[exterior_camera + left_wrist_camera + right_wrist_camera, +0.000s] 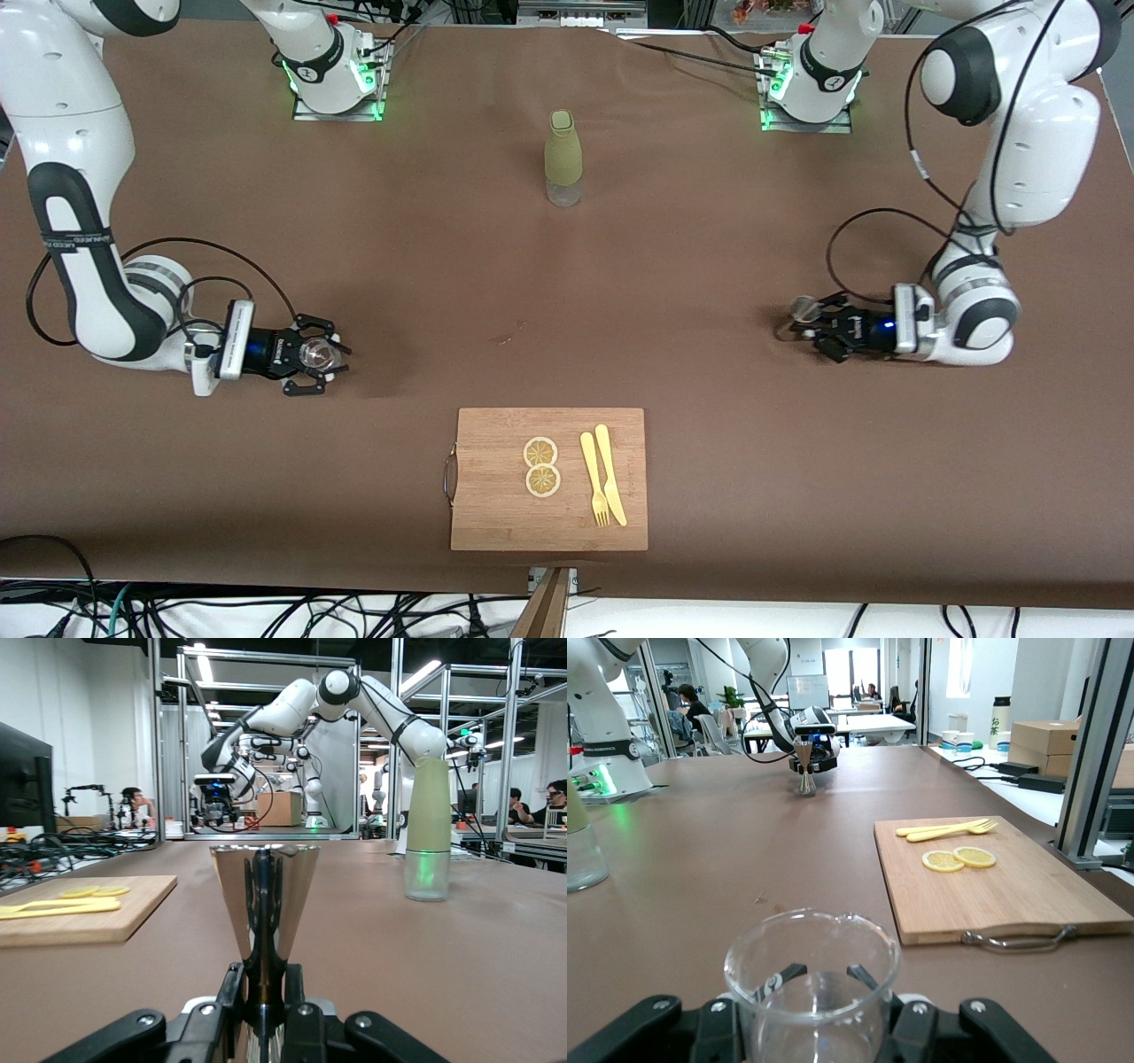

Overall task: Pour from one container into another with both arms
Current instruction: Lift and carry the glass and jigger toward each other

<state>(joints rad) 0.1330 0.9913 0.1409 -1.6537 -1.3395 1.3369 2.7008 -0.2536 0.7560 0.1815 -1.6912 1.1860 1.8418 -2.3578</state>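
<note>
Looking down from the front camera, a matte brown cloth covers the table [673, 292]. The right gripper [330, 353] sits low at the right arm's end, its black fingers closed around a small clear glass beaker [317, 354]. The left gripper [802, 321] sits low at the left arm's end, clamped on a shiny metal jigger [804, 310]. Both arms [89, 266] are smooth white shells with dark grey joint bands and looping black cables. Between the two bases stands a tall bottle [563, 158] with an olive-coloured sleeve and a clear bottom. Nearer the camera lies a rectangular wooden cutting board [496, 496] with a metal handle; on it are two round lemon slices [541, 466] and a pale yellow fork and knife [602, 476] side by side.

From the left wrist, the jigger [264, 904] rises as a polished, flaring cone above the black fingers [221, 1019] pinching its narrow waist. The bottle [429, 828] stands upright on the cloth, and the board's [115, 904] thick wooden edge shows, with the right arm in the distance.

From the right wrist, the beaker [811, 983] is a thin-walled, round-rimmed transparent cup with a pour lip, held between the black fingers [908, 1019]. The grainy board [1010, 895] carries the lemon slices [959, 859] and cutlery [946, 827]; well apart, the left gripper [806, 764] holds the cone-shaped jigger [805, 757] over the cloth.
</note>
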